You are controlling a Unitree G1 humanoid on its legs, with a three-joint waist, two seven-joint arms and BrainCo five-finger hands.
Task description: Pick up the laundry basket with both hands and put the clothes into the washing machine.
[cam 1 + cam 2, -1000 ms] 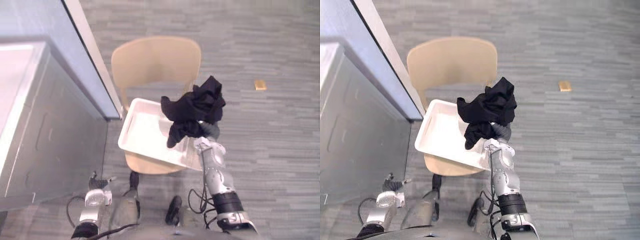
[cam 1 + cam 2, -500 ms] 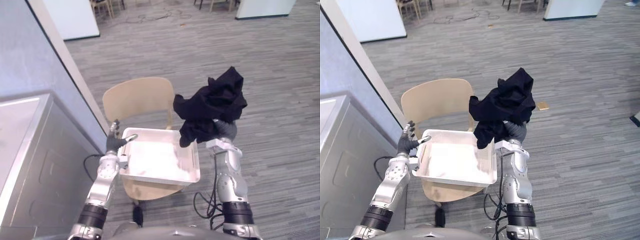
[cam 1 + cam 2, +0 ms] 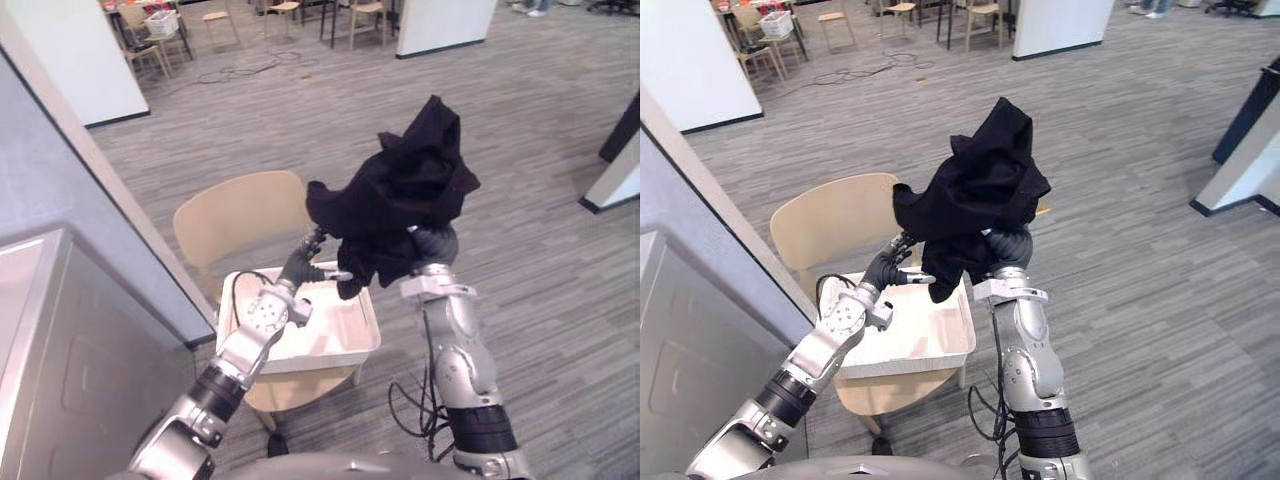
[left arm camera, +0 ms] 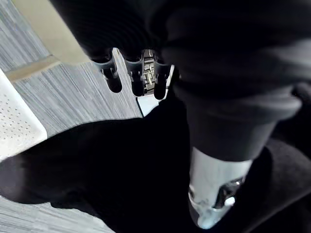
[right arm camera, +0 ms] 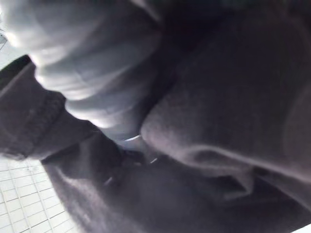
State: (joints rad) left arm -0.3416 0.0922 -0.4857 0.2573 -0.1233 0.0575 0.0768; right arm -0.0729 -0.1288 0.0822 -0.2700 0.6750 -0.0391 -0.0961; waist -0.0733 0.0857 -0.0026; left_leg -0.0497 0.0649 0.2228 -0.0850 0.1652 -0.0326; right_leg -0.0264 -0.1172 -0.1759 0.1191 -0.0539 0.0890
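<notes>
A crumpled black garment (image 3: 400, 200) is held high above the chair, draped over my right hand (image 3: 433, 245), whose dark cover shows just under the cloth. In the right wrist view the black cloth (image 5: 204, 145) wraps close round the hand. My left hand (image 3: 298, 268) reaches across above the white laundry basket (image 3: 290, 362), open, its fingertips (image 4: 137, 82) at the garment's hanging lower edge (image 4: 121, 170). The basket rests on the seat of a beige chair (image 3: 235, 215) and looks empty inside. The grey washing machine (image 3: 60, 370) stands at the left.
A pale wall edge (image 3: 90, 215) runs between the washing machine and the chair. Grey floor (image 3: 540, 230) stretches open to the right. Chairs (image 3: 150, 40) and white partitions (image 3: 440, 20) stand far back; a dark-edged panel (image 3: 618, 160) is at the right.
The camera has tilted up. My left hand has left the basket's left rim and reached across to the garment's lower edge. My right hand has raised the garment higher.
</notes>
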